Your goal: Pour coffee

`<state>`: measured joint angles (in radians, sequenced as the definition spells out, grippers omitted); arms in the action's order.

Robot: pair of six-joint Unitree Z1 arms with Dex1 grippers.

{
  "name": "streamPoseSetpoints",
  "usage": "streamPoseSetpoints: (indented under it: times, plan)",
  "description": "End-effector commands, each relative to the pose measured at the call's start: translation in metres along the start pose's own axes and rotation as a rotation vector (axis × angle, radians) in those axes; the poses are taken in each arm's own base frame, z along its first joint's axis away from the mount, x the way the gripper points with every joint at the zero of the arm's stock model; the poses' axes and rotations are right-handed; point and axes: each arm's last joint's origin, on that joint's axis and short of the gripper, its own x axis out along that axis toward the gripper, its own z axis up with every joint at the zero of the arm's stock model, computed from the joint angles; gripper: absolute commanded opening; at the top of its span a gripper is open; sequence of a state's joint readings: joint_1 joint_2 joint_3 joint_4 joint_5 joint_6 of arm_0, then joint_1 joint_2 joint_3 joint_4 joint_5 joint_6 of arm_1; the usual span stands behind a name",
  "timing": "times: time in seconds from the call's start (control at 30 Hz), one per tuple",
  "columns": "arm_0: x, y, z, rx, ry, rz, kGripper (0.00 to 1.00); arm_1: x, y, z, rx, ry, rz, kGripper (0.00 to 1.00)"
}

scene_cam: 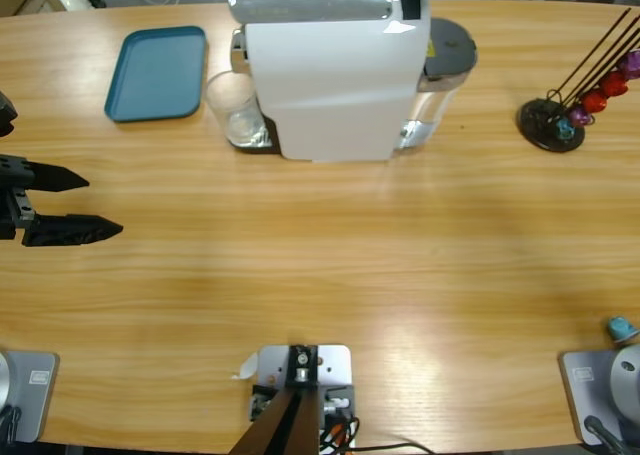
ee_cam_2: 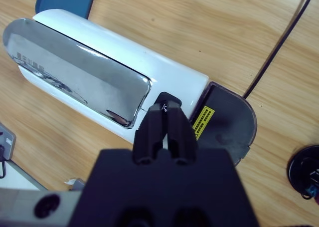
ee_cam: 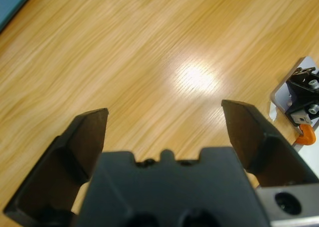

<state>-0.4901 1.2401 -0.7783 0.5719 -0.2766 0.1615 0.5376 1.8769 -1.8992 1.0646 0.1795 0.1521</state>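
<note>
Left gripper [scene_cam: 105,204] is hovering low over bare table [scene_cam: 330,275] at the left edge, jaws spread wide, holding nothing; the left wrist view is showing only wood between the fingertips [ee_cam: 94,122]. Right gripper [ee_cam_2: 166,110] is sitting directly above the white coffee machine [scene_cam: 330,75], jaws pressed together with nothing visible between them, tips pointing down at a small dark button [ee_cam_2: 167,98] just right of the chrome lid [ee_cam_2: 75,72]; I can't tell whether they're touching it. In the high view only a dark bit of that arm is showing at the top edge. The glass [scene_cam: 236,108] is standing upright on the drip tray under the machine's left end, with what is looking like a thin pale layer of coffee [scene_cam: 244,130] in its base, hard to confirm. Key relation: the glass is lying forward and toward the far side from the left jaws, well apart, with open table in between; the left arm is clearly the nearer one for any grasp. The teal tray [scene_cam: 157,72] is lying just beside the glass on the left. My read: brewing is barely started, the button press is coming first, and the capsule rack [scene_cam: 560,115] at the far right is staying out of play.
</note>
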Motion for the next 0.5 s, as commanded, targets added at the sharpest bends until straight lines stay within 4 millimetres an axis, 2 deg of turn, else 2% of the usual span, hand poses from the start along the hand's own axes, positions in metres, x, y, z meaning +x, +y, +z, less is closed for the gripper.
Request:
streamPoseSetpoints:
  times: [0.03, 0.07, 0.1, 0.13, 0.17, 0.3, 0.5]
  plan:
    - [0.007, 0.002, 0.006, 0.009, 0.028, -0.002, 1.0, -0.012, 0.008, 0.002, -0.056, -0.032, 0.011, 0.0]
    - [0.006, 0.002, 0.01, 0.016, 0.018, -0.002, 1.0, -0.031, 0.012, 0.005, -0.077, -0.086, 0.028, 0.0]
    - [0.006, 0.002, 0.014, 0.024, 0.008, -0.003, 1.0, -0.048, 0.016, 0.004, -0.09, -0.129, 0.05, 0.127]
    - [0.007, 0.003, 0.017, 0.029, 0.0, -0.002, 1.0, -0.066, 0.019, -0.001, -0.099, -0.162, 0.071, 0.792]
    - [0.01, 0.004, 0.021, 0.034, -0.003, -0.002, 1.0, -0.075, 0.02, -0.007, -0.105, -0.171, 0.082, 0.984]
    - [0.021, 0.011, 0.042, 0.066, -0.018, -0.001, 1.0, -0.085, 0.019, -0.049, -0.134, -0.138, 0.078, 1.0]
    - [0.031, 0.019, 0.068, 0.103, -0.042, 0.007, 1.0, -0.088, 0.0, -0.138, -0.132, -0.15, 0.02, 1.0]
